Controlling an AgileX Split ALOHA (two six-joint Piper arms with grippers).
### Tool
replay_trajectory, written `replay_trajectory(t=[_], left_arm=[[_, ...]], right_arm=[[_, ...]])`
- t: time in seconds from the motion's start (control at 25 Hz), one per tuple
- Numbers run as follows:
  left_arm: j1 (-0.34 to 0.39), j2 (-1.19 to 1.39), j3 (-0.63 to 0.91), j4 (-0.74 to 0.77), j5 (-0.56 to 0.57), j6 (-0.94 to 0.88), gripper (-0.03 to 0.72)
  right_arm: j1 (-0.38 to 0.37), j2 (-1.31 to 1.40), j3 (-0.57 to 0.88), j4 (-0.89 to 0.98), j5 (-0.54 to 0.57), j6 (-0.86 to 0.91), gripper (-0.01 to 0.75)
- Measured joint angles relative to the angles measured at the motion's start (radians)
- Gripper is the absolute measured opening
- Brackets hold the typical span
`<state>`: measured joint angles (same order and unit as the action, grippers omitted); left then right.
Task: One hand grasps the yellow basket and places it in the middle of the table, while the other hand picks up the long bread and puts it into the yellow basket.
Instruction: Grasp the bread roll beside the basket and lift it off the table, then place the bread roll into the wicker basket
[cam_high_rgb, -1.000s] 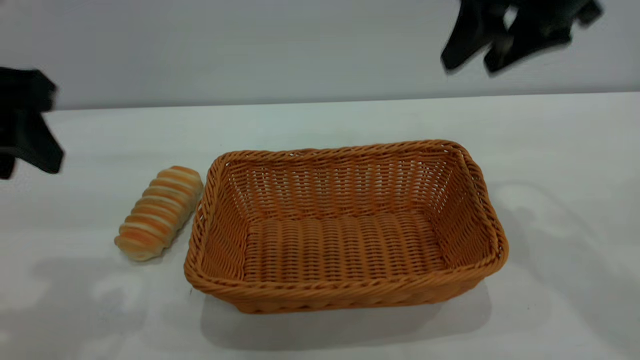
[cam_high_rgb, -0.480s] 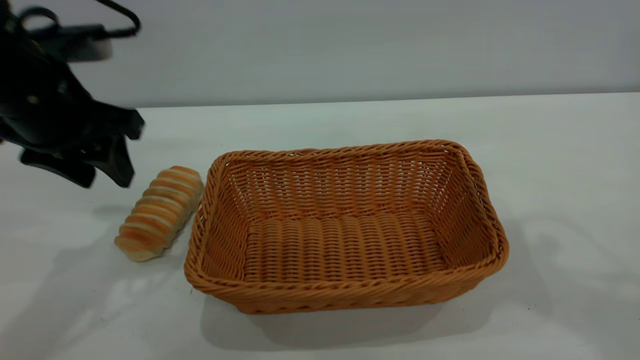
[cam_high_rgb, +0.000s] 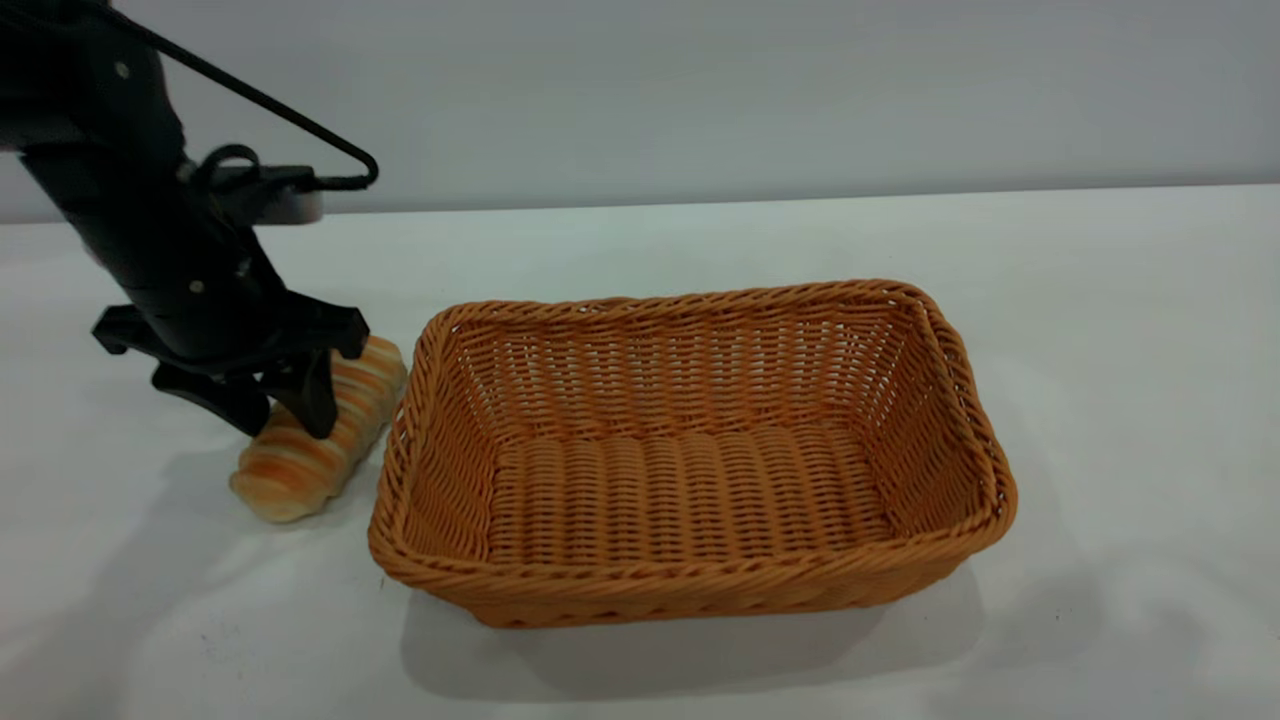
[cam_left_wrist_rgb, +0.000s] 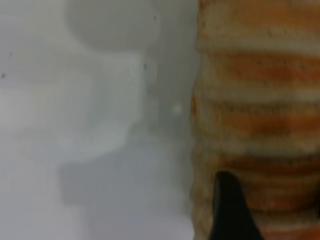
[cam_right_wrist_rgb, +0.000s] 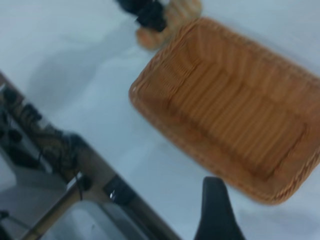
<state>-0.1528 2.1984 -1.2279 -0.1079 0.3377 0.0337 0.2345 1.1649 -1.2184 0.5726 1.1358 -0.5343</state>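
Observation:
The long bread (cam_high_rgb: 285, 475) lies on the white table (cam_high_rgb: 1100, 300), just left of the yellow basket (cam_high_rgb: 690, 585), which stands empty in the middle. My left gripper (cam_high_rgb: 280, 425) is open and down over the bread's middle, one finger on each side of it. In the left wrist view the striped bread (cam_left_wrist_rgb: 260, 100) fills one side, with one black finger (cam_left_wrist_rgb: 227, 210) against it. My right gripper is out of the exterior view. Its wrist view looks down from high up on the basket (cam_right_wrist_rgb: 165, 125) and the bread (cam_right_wrist_rgb: 150, 37), with one finger (cam_right_wrist_rgb: 214, 205) showing.
A plain grey wall runs behind the table. In the right wrist view the table's edge, with dark frame parts and cables (cam_right_wrist_rgb: 50, 145) beyond it, lies on the side away from the basket.
My left gripper has come in from the far left and down onto the bread. My right gripper has risen out of the exterior view. Basket and bread have not moved.

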Motion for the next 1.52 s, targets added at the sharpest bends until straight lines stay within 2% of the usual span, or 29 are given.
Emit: replay_trajectory(t=[0.24, 0.36, 0.44, 0.6, 0.64, 0.96, 1.24, 1.36, 1.52], left_arm=[[0.0, 0.049, -0.058, -0.001, -0.014, 0.001, 0.478], [0.0, 0.062, -0.066, -0.013, -0.015, 0.001, 0.437], [0.0, 0.063, -0.067, -0.015, -0.012, 0.001, 0.351], [0.0, 0.063, -0.067, 0.01, -0.013, 0.001, 0.073], [0.0, 0.063, -0.067, 0.023, -0.015, 0.001, 0.051], [0.0, 0.01, -0.067, 0.075, -0.017, 0.001, 0.051], [-0.015, -0.229, -0.066, 0.035, -0.002, -0.002, 0.051], [-0.063, -0.307, -0.066, -0.003, 0.018, 0.01, 0.051], [-0.183, -0.345, -0.066, -0.04, 0.024, 0.047, 0.051]], right_arm=[[0.0, -0.052, 0.0, 0.005, 0.07, -0.004, 0.558], [0.0, -0.065, 0.0, 0.014, 0.077, -0.015, 0.558], [0.0, -0.068, 0.0, 0.015, 0.079, -0.019, 0.557], [0.0, -0.069, 0.0, 0.016, 0.08, -0.023, 0.557], [0.0, -0.069, 0.0, 0.017, 0.081, -0.024, 0.557], [0.0, -0.07, 0.0, 0.018, 0.082, -0.026, 0.557], [0.0, -0.07, 0.0, 0.03, 0.085, -0.027, 0.557], [0.0, -0.07, 0.0, 0.04, 0.087, -0.027, 0.557], [0.0, -0.07, 0.0, 0.055, 0.091, -0.031, 0.557]])
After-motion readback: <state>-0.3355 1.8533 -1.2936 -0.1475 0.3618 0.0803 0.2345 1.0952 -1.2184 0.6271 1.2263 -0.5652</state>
